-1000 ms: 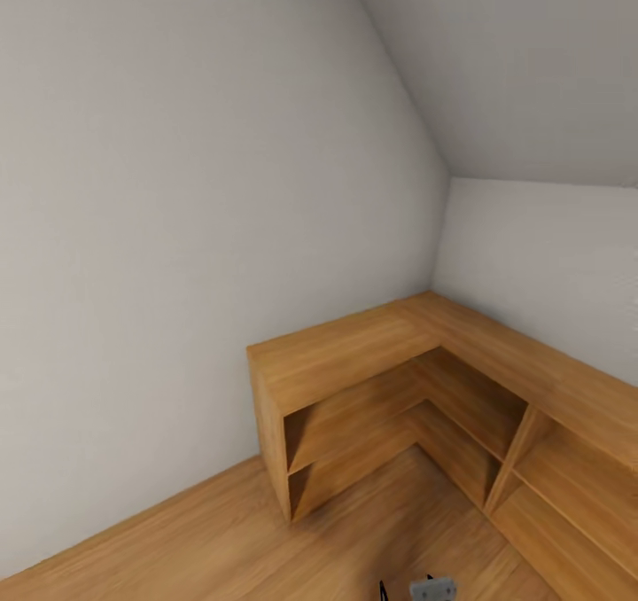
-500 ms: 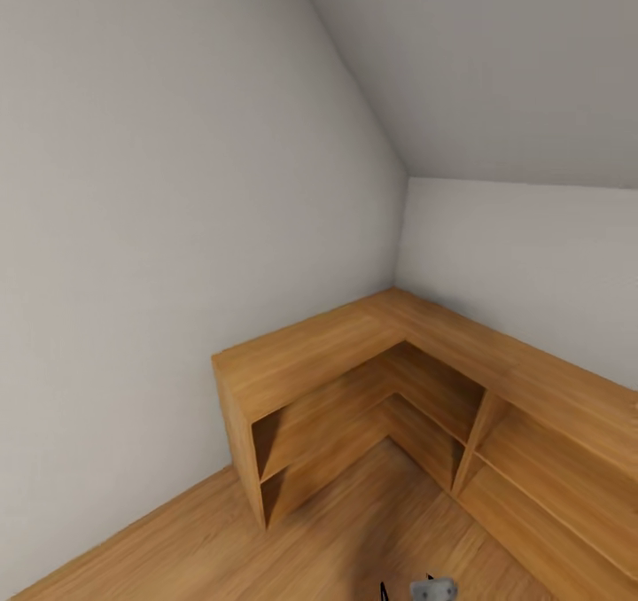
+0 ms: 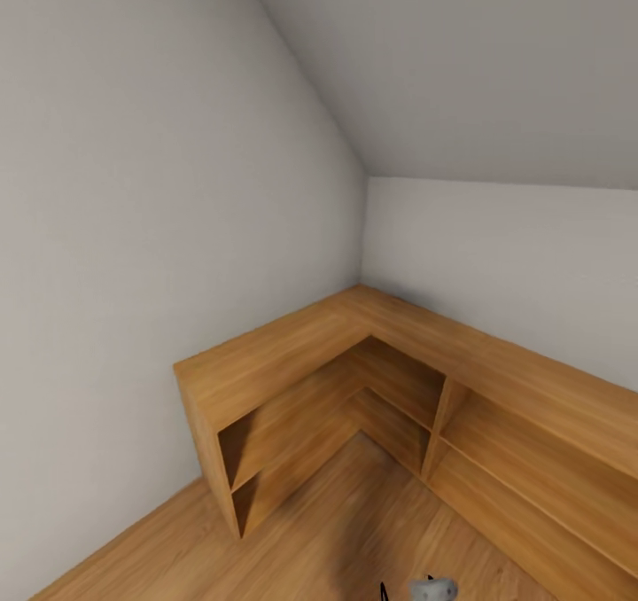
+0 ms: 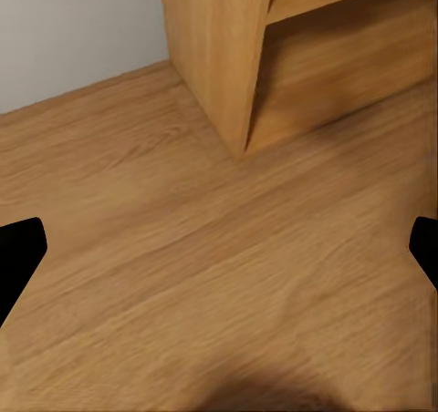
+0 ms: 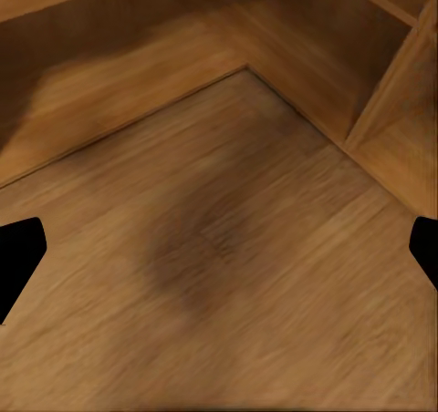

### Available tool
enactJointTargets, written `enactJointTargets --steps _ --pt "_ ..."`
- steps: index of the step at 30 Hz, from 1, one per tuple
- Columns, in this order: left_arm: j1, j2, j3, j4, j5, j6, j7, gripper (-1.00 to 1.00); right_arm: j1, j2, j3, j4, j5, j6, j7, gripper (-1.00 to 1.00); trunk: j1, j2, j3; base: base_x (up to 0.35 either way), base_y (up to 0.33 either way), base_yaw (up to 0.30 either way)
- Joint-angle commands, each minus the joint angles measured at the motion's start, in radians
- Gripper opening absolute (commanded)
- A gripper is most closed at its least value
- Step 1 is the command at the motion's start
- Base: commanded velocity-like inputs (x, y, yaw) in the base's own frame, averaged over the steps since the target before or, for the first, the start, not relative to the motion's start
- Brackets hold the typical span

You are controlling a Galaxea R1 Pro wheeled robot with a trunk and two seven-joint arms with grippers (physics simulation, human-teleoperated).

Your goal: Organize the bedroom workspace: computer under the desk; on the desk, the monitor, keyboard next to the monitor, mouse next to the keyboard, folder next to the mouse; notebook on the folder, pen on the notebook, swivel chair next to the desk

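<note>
Facing a room corner: white wall (image 3: 133, 229) at 9 o'clock, low L-shaped wooden shelf unit (image 3: 292, 357) at centre, running on to 4 o'clock. Standing on wood floor (image 3: 354, 521), shelves bare. Left gripper (image 4: 219, 248) spread wide; right gripper (image 5: 219, 248) likewise, both hanging idle over floor, judged in transit. Desk and other task items nowhere evident; location cannot be told.

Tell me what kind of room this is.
Probably an attic-style room corner indoors: a low L-shaped wooden shelf unit with open compartments hugs two plain white walls, a sloped ceiling overhead, and wood plank flooring below.
</note>
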Motion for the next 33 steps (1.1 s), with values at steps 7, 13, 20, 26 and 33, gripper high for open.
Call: enactJointTargets --steps 7,13,20,26,33 --pt "0.000 -0.003 0.007 -0.003 -0.011 -0.003 -0.001 1.00 -0.001 0.001 0.009 0.002 -0.007 -0.003 -0.003 1.00 0.000 -0.001 -0.001 0.000 0.000 -0.260" --pt "0.000 -0.003 0.008 -0.003 -0.010 -0.003 0.001 1.00 -0.001 0.001 0.009 0.002 -0.006 -0.003 -0.003 1.00 0.000 -0.001 -0.001 0.000 0.000 -0.259" --pt "-0.001 -0.003 0.008 -0.003 -0.010 -0.003 0.000 1.00 -0.001 0.001 0.009 0.002 -0.006 -0.002 -0.003 1.00 0.000 -0.001 -0.001 0.000 0.000 -0.259" --pt "-0.001 -0.003 0.007 -0.003 -0.010 -0.003 0.000 1.00 -0.001 0.001 0.009 0.002 -0.006 -0.004 -0.003 1.00 0.000 -0.001 -0.001 0.000 0.000 -0.259" --pt "-0.001 -0.003 0.007 -0.003 -0.010 -0.003 -0.001 1.00 -0.001 0.001 0.010 0.002 -0.006 -0.003 -0.003 1.00 0.000 -0.001 -0.001 0.000 0.000 -0.259"
